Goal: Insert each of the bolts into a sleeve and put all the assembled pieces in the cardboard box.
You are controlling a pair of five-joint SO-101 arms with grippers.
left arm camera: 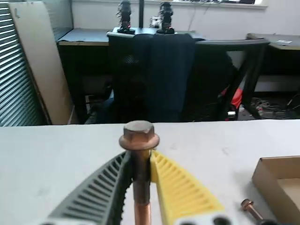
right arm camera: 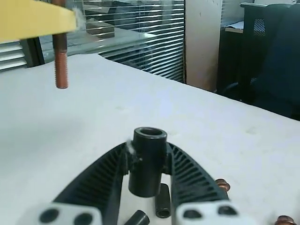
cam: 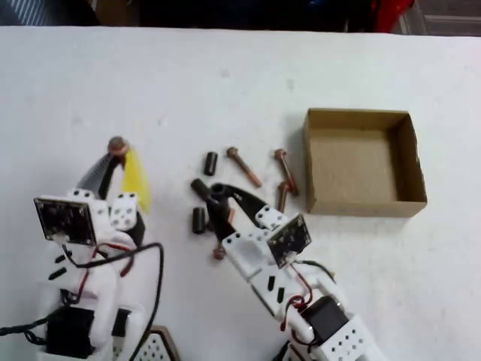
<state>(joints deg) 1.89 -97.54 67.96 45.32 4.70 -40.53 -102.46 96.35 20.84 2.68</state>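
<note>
While my left claw point(left arm camera: 140, 161) pinches a bolt point(left arm camera: 139, 139) upright above the desk point(cam: 225, 75) and my right claw point(right arm camera: 147, 157) clamps a sleeve point(right arm camera: 149, 176) bore-up near the cardboard box point(cam: 353, 204), I judge misalignment could jam the threads on its rim.

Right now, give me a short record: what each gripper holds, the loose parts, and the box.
left gripper: shut on a bolt, upright, head up
right gripper: shut on a sleeve, upright, bore up
loose bolts: several on the table, between right gripper and box
loose sleeves: three, beside right gripper
box: empty
</note>
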